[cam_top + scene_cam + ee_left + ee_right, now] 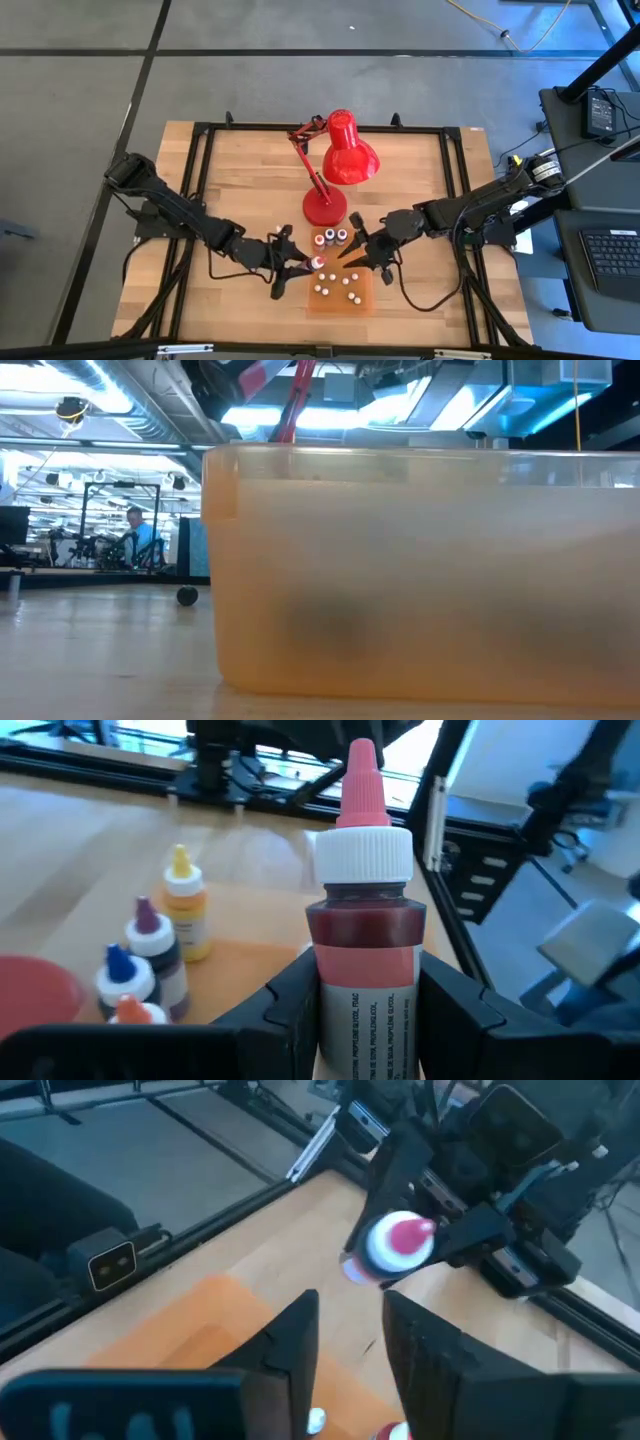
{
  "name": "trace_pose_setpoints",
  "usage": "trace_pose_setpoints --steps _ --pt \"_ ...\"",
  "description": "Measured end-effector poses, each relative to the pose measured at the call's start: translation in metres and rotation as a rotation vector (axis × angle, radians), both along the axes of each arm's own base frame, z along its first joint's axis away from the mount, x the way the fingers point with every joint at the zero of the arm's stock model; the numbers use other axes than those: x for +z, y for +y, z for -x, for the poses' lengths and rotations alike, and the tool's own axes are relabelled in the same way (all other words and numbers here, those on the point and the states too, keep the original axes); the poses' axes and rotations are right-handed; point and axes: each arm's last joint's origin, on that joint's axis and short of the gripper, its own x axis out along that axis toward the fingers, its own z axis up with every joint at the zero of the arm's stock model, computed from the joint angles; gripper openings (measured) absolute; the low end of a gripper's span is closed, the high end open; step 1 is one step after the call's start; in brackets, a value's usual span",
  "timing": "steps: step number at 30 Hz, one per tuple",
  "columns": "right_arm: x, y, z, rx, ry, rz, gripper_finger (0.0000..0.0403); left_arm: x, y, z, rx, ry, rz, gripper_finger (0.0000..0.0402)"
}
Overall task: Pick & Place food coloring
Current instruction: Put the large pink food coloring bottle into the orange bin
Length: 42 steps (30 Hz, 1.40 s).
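Right now my left gripper [365, 1020] is clamped on a red food coloring bottle [365, 935], one dark finger [285, 1010] on each side of its labelled body, cap pointing up and away from my wrist. Judging by its look, the bottle is light, hard plastic, smooth enough to twist or slip if I squeeze too low or too lightly, so the flat of the body under the ribbed white collar is where I want my hold, never the narrow tip. Seen from above, I carry it over the middle of the left edge of the orange tray [368, 300]. My right gripper [345, 1340] hovers just to the right, fingers a little apart and empty, pointing at the bottle's cap. Other bottles [345, 290] stand on the tray at its far edge, beside the base of the red lamp [345, 150].
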Motion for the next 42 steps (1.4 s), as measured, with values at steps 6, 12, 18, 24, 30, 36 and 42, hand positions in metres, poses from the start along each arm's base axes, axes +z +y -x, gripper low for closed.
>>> trace_pose_setpoints --steps 6,12,18,24,30,36,42 --pt "0.015 0.004 -0.019 -0.070 0.034 -0.014 0.0205 -0.005 -0.002 -0.003 -0.060 0.017 0.008 0.0122" --pt "0.017 0.007 -0.042 -0.175 0.065 -0.007 0.0294 -0.003 -0.002 -0.004 -0.051 0.012 0.115 0.0123" --pt "0.000 0.016 -0.063 -0.113 0.213 0.086 0.0314 -0.003 -0.003 -0.004 -0.075 0.030 0.208 0.0123" --pt "0.005 0.025 -0.075 -0.092 0.232 0.148 0.0314 -0.006 -0.003 -0.003 -0.069 0.074 0.248 0.0122" --pt "0.012 0.031 -0.075 -0.056 0.219 0.138 0.0312 -0.009 -0.003 -0.002 -0.049 0.109 0.288 0.0123" --pt "0.013 0.032 -0.075 -0.011 0.221 0.114 0.0275 -0.008 -0.003 -0.002 -0.056 0.103 0.275 0.0122" --pt "0.012 0.033 -0.077 0.012 0.192 0.149 0.0234 -0.007 -0.003 -0.003 -0.065 0.082 0.265 0.0124"
